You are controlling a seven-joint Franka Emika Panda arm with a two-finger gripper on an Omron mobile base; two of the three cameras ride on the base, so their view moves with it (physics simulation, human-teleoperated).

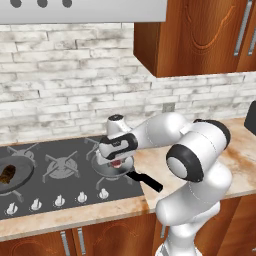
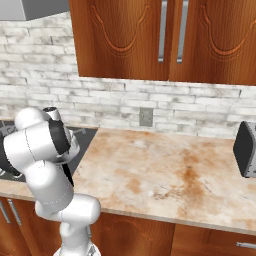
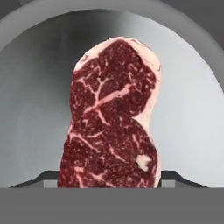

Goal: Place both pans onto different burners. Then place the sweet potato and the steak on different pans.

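Note:
My gripper [image 1: 116,161] points down over the shiny steel pan [image 1: 106,171], which sits on the right front burner with its long black handle [image 1: 147,181] pointing toward the counter edge. The jaws are shut on the red marbled steak [image 1: 116,163]. In the hand view the steak [image 3: 111,127] stands between my fingertips [image 3: 48,177] with the grey pan floor [image 3: 30,109] behind it; I cannot tell whether it touches the pan. The black skillet [image 1: 22,170] rests on the left burner and holds the brown sweet potato [image 1: 7,174].
A bare star grate [image 1: 62,167] lies between the two pans. White knobs [image 1: 59,201] line the cooktop's front. Marble counter [image 2: 165,170] stretches right to a dark toaster [image 2: 246,150]. Wooden cabinets [image 2: 165,35] hang above.

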